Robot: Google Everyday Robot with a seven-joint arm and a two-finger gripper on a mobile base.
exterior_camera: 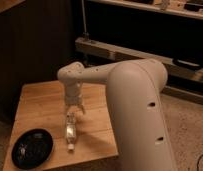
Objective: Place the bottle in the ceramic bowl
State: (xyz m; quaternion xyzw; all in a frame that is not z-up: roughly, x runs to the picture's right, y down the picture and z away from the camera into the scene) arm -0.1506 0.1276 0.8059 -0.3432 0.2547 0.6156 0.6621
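Dim room, dark shelving behind a pale wooden tabletop (40, 100).
Bulky white robot arm (137, 100) reaching in from the right over the wood; shallow round glossy black ceramic bowl (32, 148) at the front-left corner; small slim whitish translucent plastic bottle (70, 131) lying on its side just right of the bowl, apart from it; gripper (75, 109) at the bottle's far end, jaws spread wide, clasping nothing, contact with the bottle impossible to tell.
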